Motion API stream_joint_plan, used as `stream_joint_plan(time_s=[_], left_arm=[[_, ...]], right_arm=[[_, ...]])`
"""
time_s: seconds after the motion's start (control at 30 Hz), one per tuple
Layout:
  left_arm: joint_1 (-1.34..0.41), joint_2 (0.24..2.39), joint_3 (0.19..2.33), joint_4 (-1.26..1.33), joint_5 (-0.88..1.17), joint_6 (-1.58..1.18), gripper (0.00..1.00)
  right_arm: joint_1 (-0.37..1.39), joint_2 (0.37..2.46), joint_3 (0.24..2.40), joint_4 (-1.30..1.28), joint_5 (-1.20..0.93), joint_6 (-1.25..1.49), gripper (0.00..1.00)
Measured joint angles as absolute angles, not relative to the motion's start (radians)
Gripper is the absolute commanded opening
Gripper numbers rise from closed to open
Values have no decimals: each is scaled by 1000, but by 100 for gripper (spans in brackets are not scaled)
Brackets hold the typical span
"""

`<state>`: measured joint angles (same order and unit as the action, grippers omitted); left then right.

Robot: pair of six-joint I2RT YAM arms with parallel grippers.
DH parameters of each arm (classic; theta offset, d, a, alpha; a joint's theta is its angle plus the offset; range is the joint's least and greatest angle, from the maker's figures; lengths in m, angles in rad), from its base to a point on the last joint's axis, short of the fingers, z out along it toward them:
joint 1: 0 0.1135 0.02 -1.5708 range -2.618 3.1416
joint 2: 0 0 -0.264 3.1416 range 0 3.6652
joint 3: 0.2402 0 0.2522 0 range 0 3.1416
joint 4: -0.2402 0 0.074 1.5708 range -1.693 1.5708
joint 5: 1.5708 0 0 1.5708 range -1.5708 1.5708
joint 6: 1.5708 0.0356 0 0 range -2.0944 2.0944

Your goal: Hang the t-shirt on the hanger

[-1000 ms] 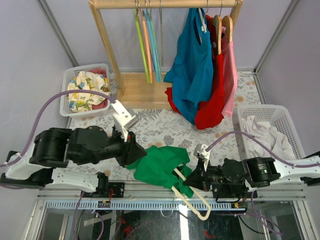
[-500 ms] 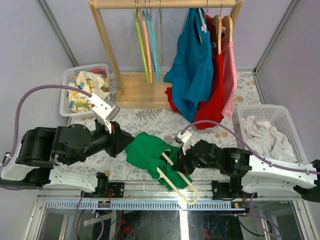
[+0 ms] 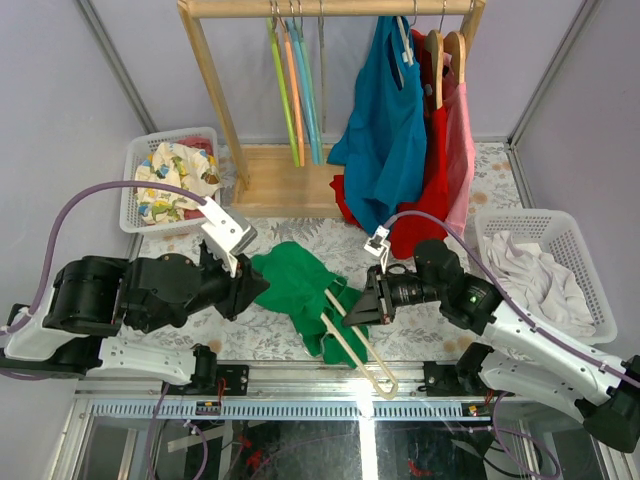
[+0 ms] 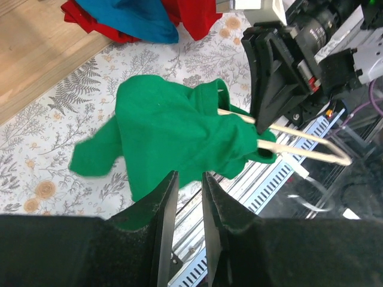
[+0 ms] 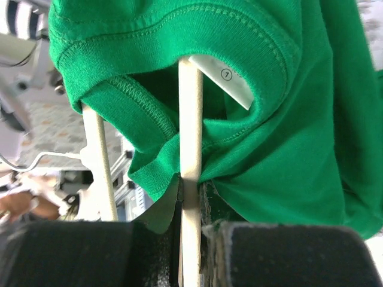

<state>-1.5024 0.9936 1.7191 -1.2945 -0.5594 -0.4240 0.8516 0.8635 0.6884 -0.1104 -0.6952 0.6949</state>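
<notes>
Clamps one arm of the hanger (image 3: 352, 348) in the right gripper (image 3: 364, 306); holds nothing in the left gripper (image 3: 256, 286). Keeps t-shirt near the middle of the table (image 3: 300, 240), threaded over that arm.

The only mark that can be read is a digit 1 inside a small circle, printed in dark ink on a white label (image 5: 232, 82). The label sits inside the neck of the green t-shirt (image 5: 299, 131) and shows in the right wrist view. Its upper edge is tucked under the stitched collar band, and its left side lies just beside the pale arm of the hanger (image 5: 191, 119). The rest of the label's visible face is blank white.
</notes>
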Motion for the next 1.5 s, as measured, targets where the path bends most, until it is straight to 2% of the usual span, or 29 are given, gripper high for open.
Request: stream_joint_plan(time_s=[0.2, 0.37, 0.6, 0.93, 1.5], left_arm=[[-1502, 1007, 1700, -1285, -514, -339, 24], [-1502, 1023, 1699, -1262, -458, -267, 29], [-1502, 1027, 1702, -1225, -309, -159, 35], [-1514, 1093, 1693, -1185, -83, -89, 37], [-1598, 1206, 1690, -1158, -99, -6, 39]], right_arm=[[850, 857, 684, -24, -865, 776, 0], [850, 856, 649, 33, -963, 833, 0], [850, 878, 607, 76, -1050, 897, 0], [850, 893, 602, 142, -1139, 951, 0], [850, 900, 594, 171, -1206, 985, 0]])
